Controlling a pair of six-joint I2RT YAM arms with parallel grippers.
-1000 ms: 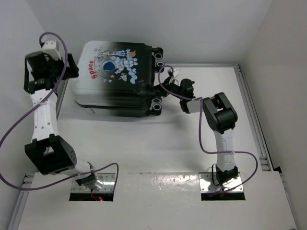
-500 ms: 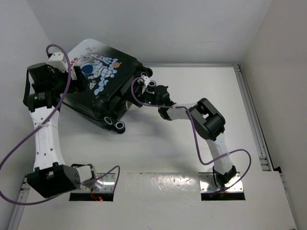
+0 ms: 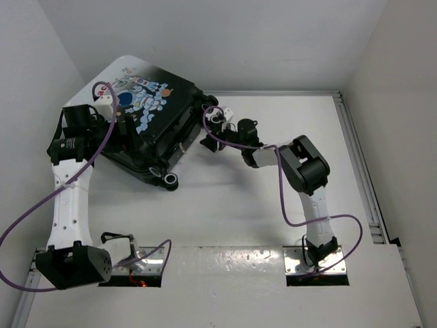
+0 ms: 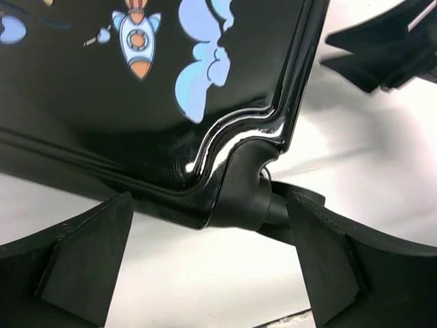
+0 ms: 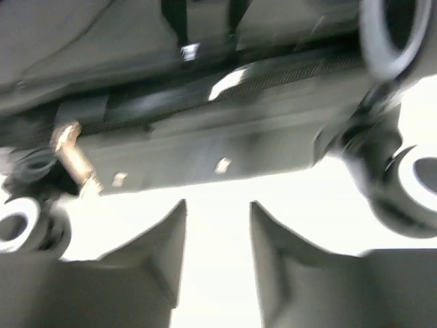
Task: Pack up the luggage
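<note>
At the far left of the tabletop, the suitcase is seen lying shut, printed side up, set at an angle close to the left wall. The left claw is spread wide at its black corner, with nothing gripped. The right claw is held slightly parted and empty just before the wheeled end. Packing is judged hardly begun: the shell is not yet opened, and no contents are seen. Open room is left to the right and near side, while the back corner is tight.
</note>
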